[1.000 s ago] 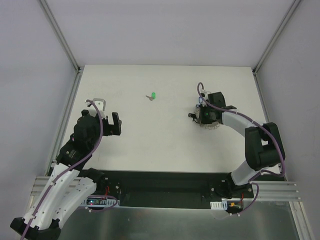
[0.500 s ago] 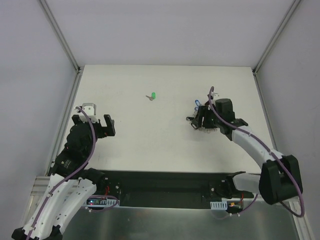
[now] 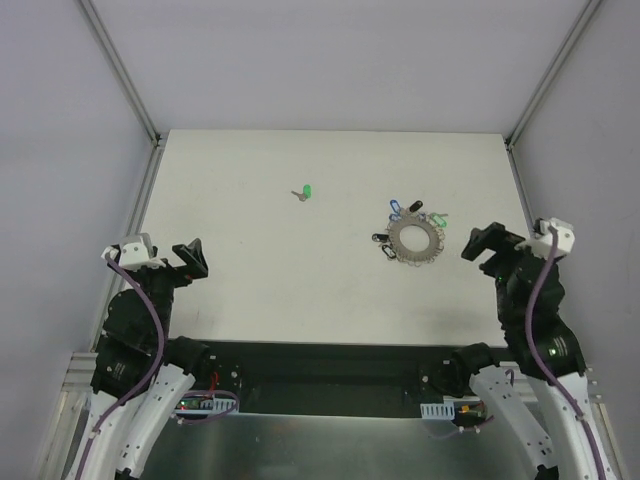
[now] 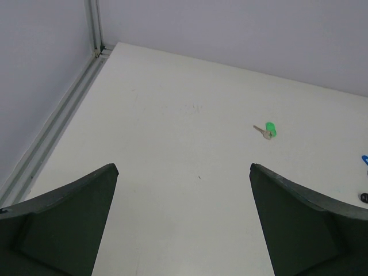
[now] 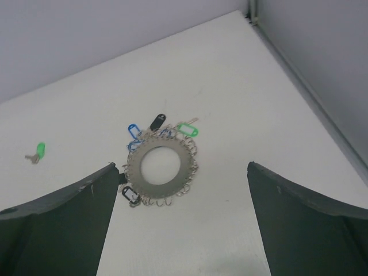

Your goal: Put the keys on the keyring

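From above, the left end effector [image 3: 160, 257] and right end effector [image 3: 517, 245], both open and empty, sit nearer than the keyring [image 3: 414, 238], with the green key [image 3: 305, 191] well to its left; in the left wrist view that tiny key [image 4: 269, 130] could skid when pinched; in the right wrist view the keyring's crowded loops [image 5: 164, 201] could snag.

We see the keyring [image 3: 413, 240] lying flat on the table [image 3: 260, 290], right of centre. Small coloured keys [image 3: 412, 210] cluster on its far rim, and a black one sits at its left rim. A lone green key [image 3: 306, 191] lies well apart from the ring, toward the far edge. The left gripper [image 3: 150, 256] hangs by the left edge and the right gripper [image 3: 515, 240] by the right edge, near the ring. Both have their jaws spread wide and hold nothing.
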`<act>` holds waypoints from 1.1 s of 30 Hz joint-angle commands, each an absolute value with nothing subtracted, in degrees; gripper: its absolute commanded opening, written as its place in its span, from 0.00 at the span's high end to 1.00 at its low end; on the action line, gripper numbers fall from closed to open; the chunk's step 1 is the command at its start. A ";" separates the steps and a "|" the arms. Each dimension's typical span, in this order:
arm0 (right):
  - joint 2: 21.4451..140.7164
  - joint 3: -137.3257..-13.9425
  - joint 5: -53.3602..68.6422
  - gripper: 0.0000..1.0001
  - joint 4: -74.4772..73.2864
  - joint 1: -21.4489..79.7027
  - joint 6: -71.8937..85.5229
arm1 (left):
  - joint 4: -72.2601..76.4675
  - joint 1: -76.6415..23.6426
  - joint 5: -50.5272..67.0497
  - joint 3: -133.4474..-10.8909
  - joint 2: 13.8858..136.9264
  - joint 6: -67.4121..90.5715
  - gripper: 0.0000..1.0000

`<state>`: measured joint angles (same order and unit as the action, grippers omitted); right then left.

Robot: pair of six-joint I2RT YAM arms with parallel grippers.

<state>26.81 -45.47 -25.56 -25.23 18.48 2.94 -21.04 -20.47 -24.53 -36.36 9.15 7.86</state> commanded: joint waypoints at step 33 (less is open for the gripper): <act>-3.69 -43.42 -58.89 0.04 -47.55 19.51 19.51 | -13.80 -17.84 -21.80 -33.31 4.83 8.53 0.01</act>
<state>0.27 -43.66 -59.48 -49.76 19.18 20.47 -16.47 -18.63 -22.98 -33.50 4.64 8.34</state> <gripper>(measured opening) 0.961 0.992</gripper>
